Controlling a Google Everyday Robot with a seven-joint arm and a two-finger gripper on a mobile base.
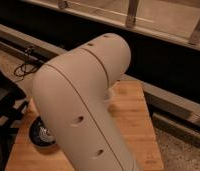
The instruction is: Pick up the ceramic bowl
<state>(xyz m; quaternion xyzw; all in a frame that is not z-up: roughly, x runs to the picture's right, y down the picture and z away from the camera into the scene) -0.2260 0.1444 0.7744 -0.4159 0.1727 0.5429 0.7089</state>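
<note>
The ceramic bowl (41, 134) sits on the left part of the wooden table (135, 125). Only its left half shows: a dark glossy rim with a pale swirled centre. The rest is hidden behind my large beige arm (83, 95), which fills the middle of the camera view. My gripper is not in view; it is hidden behind or below the arm.
A small pale translucent cup (109, 95) peeks out at the arm's right edge on the table. A dark chair or stand (4, 107) is at the left beside the table. A low ledge with a railing (163, 30) runs behind, and cables (24, 65) lie on the floor.
</note>
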